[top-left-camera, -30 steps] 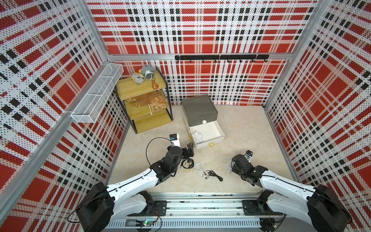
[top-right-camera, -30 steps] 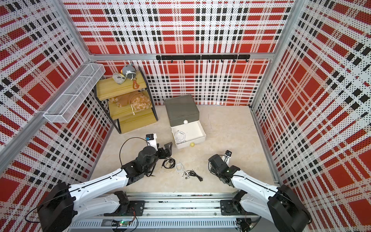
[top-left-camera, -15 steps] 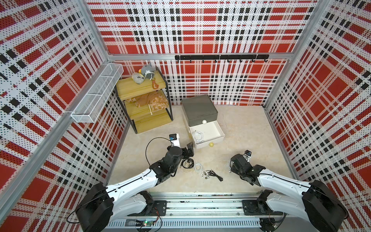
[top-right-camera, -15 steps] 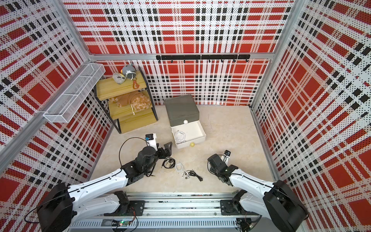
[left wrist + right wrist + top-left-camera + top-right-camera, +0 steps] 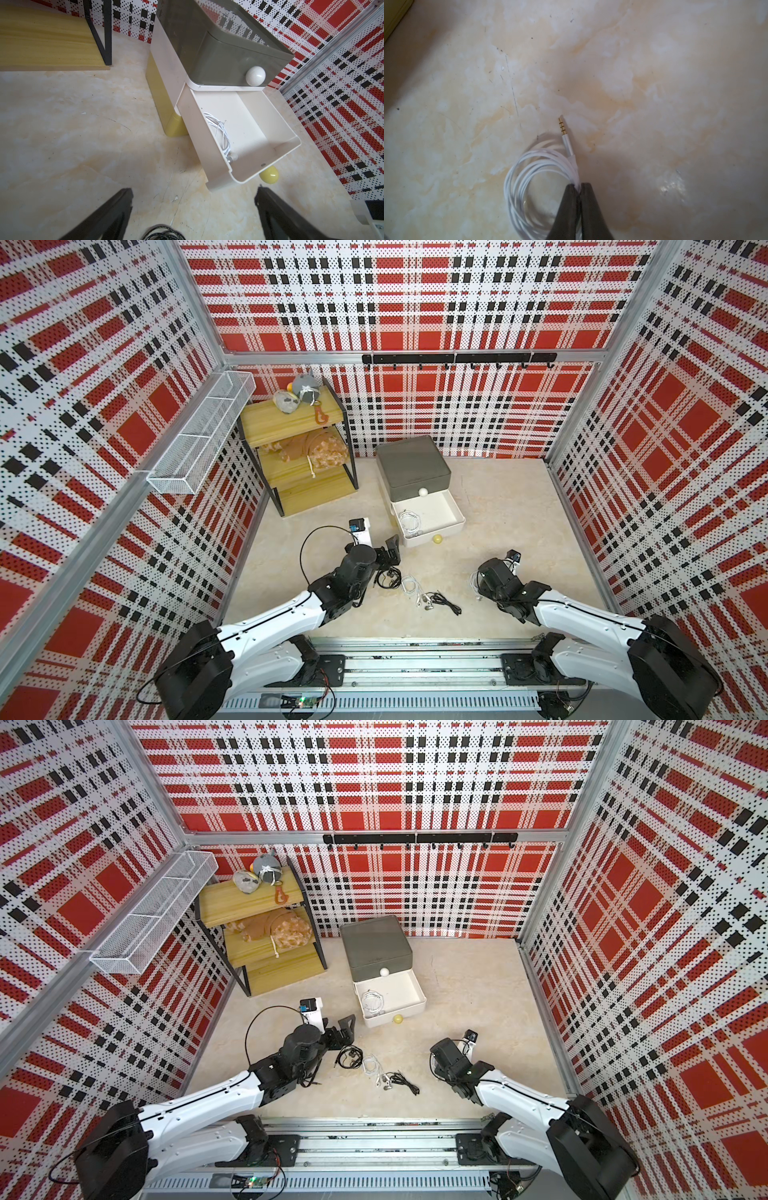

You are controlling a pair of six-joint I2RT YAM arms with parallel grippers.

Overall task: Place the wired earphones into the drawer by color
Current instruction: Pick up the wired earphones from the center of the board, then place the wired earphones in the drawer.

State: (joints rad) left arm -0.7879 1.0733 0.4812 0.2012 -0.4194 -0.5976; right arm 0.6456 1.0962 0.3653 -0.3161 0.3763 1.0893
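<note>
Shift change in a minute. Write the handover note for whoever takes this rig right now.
Left gripper: open, empty, facing the open white drawer, with a black earphone coil close by its fingers.
Right gripper: shut on a white earphone coil, low over the table.
Done: one white set lies in the white drawer.
To do: the held coil likely goes there too. After that come the loose white set and the second black set, both on the table between the grippers. The grey drawer is shut.
</note>
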